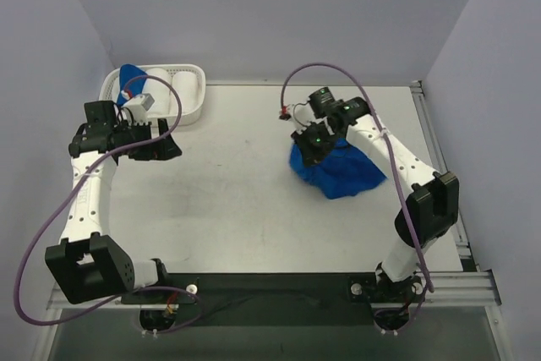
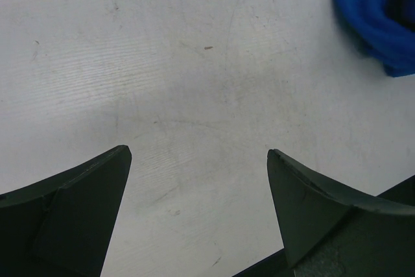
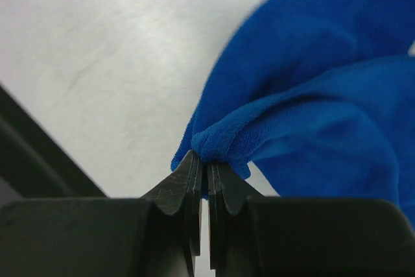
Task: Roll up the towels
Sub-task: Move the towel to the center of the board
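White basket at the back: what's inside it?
A blue towel and white rolls sit in the basket. The left arm covers part of it, so whatever lies beneath is hidden.

Crumpled blue towel (image 1: 345, 173) at right gripper (image 1: 306, 153)

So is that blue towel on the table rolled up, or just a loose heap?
Loose heap. The blue towel spreads crumpled on the table, no roll visible, with the right gripper pinching one bunched edge.

White surface (image 1: 237, 183), lightly scuffed. Crumpled blue towel (image 1: 342, 175) lies on it, right of centre. White basket (image 1: 199, 90) sits at the far-left corner.
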### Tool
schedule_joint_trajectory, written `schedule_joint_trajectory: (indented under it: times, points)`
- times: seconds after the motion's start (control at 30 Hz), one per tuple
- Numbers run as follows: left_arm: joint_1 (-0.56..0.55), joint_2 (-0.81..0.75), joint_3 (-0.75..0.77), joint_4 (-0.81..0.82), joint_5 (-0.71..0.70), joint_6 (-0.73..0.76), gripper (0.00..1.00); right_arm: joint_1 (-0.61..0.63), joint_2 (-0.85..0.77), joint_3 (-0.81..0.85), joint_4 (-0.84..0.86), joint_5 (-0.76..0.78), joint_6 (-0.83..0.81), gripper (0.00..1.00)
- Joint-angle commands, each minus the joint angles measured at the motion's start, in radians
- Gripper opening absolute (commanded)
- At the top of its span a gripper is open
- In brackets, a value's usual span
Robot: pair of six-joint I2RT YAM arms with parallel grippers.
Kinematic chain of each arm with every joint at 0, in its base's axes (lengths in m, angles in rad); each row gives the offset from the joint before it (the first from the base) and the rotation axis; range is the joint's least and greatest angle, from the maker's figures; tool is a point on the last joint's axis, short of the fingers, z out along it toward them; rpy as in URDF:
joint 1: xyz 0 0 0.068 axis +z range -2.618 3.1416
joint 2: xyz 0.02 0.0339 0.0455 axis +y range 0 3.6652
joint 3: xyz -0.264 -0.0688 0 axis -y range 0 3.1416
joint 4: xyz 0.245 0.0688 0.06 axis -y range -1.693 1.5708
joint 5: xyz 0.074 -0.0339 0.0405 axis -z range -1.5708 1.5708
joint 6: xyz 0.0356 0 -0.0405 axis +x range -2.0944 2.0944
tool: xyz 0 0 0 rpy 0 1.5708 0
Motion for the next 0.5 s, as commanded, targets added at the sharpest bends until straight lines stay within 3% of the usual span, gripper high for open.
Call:
schedule_joint_trajectory:
  times: [0.0,0.13,0.23,0.37,0.4,0.43,0.47]
  points:
    - [0.005,-0.040,0.018,-0.030,0.096,0.042,0.97,0.099,-0.061,-0.062,-0.118,-0.062,0.015,0.00]
    - [0.002,-0.068,-0.043,-0.030,0.102,0.126,0.97,0.109,-0.088,-0.231,-0.110,-0.046,-0.029,0.00]
    - [-0.014,-0.077,-0.102,-0.030,0.114,0.198,0.97,0.044,-0.142,-0.385,-0.102,-0.045,-0.088,0.00]
    - [-0.107,-0.066,-0.169,-0.007,0.076,0.252,0.95,-0.138,-0.208,-0.494,-0.105,-0.065,-0.148,0.01]
    - [-0.133,-0.062,-0.195,0.017,0.053,0.258,0.93,-0.160,-0.212,-0.504,-0.107,-0.068,-0.164,0.06]
    - [-0.173,-0.055,-0.209,0.033,0.036,0.258,0.92,-0.174,-0.212,-0.520,-0.110,-0.070,-0.174,0.20]
    - [-0.252,-0.042,-0.217,0.051,-0.004,0.252,0.90,-0.181,-0.217,-0.526,-0.110,-0.062,-0.181,0.23]
